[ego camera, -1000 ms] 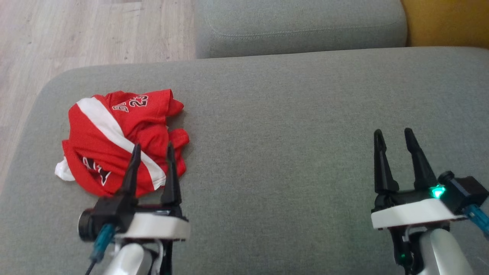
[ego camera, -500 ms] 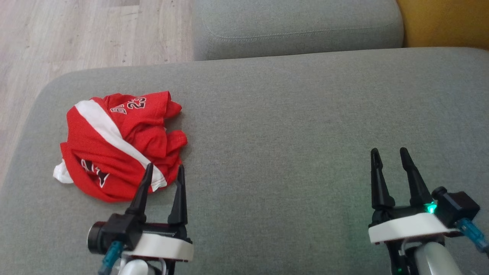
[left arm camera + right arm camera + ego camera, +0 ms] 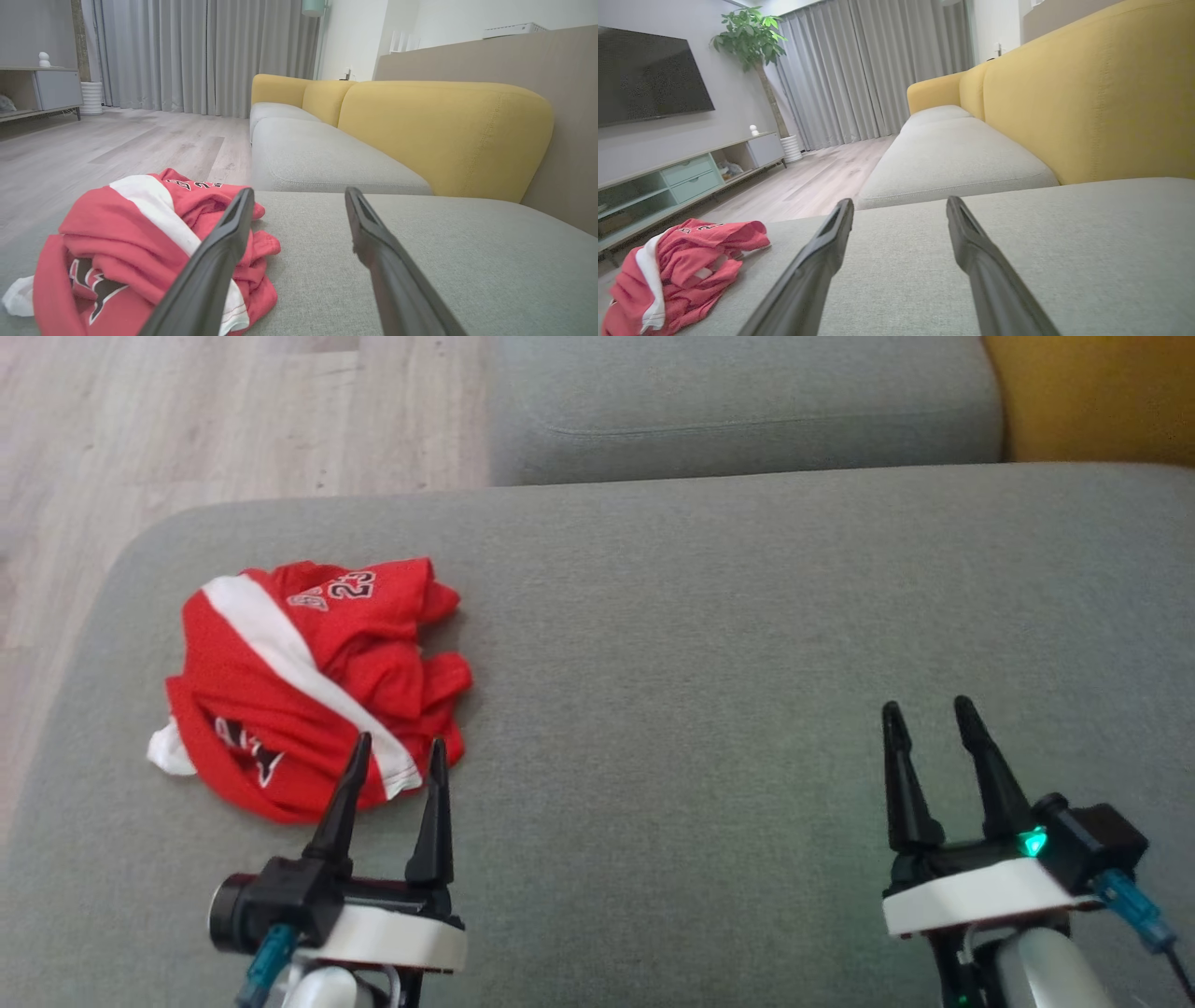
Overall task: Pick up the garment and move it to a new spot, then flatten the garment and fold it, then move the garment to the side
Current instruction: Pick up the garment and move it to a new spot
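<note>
Open cushion (image 3: 709,644) right of garment (image 3: 364,667) (crumpled heap)

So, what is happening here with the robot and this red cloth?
The robot faces a grey sofa cushion, where a crumpled red and white garment lies toward its left. The left gripper is open at the garment's near edge, holding nothing. The right gripper is open too, over bare cushion well apart from the garment. Nothing is picked up yet.

Red garment (image 3: 308,691) with a white stripe and black-white lettering at left; grey sofa cushion (image 3: 747,663); yellow backrest (image 3: 1092,392) upper right; pale wood floor (image 3: 187,420).
</note>
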Robot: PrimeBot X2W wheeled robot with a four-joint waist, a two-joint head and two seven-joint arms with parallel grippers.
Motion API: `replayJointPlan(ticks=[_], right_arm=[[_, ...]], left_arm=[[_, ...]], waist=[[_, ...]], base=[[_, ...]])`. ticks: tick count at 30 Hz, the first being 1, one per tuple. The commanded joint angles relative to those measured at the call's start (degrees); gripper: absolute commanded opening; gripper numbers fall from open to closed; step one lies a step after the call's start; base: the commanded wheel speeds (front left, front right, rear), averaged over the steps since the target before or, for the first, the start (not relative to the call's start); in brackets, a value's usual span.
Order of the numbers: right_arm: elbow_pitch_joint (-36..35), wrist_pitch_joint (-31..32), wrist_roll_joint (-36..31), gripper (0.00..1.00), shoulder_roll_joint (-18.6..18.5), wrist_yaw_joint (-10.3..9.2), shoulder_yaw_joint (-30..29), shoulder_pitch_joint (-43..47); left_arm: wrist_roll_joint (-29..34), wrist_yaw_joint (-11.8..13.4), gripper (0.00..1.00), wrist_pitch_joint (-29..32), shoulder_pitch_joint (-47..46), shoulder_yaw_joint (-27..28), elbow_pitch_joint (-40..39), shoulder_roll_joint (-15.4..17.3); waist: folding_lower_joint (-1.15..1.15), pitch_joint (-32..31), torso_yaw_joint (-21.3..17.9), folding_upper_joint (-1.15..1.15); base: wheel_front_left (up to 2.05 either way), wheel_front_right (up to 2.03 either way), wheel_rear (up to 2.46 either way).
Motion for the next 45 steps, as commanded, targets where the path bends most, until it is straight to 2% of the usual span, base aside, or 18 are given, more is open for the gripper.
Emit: replayJointPlan(ticks=[1, 22, 30, 38, 45], right_arm=[[-2.0, -0.62, -0.41, 1.0, -0.45, -0.04, 1.8, -2.21], [-2.53, -0.62, 0.73, 1.0, -0.45, -0.04, 8.4, 0.29], [-2.43, -0.62, 1.49, 1.0, -0.45, -0.04, 9.44, 1.14], [-2.44, -0.62, 1.8, 1.0, -0.45, -0.04, 10.31, 1.32], [-3.05, -0.62, 0.8, 1.0, -0.45, -0.04, 10.63, -0.05]], left_arm=[[0.92, -0.29, 1.0, -0.56, -1.1, 2.77, -1.66, -0.05], [3.76, -0.34, 1.0, -0.56, 1.87, 6.23, -1.06, -0.33], [4.34, -0.56, 1.0, -0.56, 2.82, 6.48, -0.82, -0.34], [4.7, -0.75, 1.0, -0.56, 3.4, 6.89, -0.94, -0.34], [5.72, -2.51, 1.0, -0.56, -0.91, 7.1, 0.15, 0.69]], waist=[[0.0, -0.17, 0.9, 0.0], [0.0, -3.14, 14.77, 0.0], [0.0, -3.99, 18.58, 0.0], [0.0, -4.19, 19.52, 0.0], [0.0, -0.86, 16.53, 0.0]], base=[[0.0, 0.0, 0.0], [0.0, 0.0, 0.0], [0.0, 0.0, 0.0], [0.0, 0.0, 0.0], [0.0, 0.0, 0.0]])
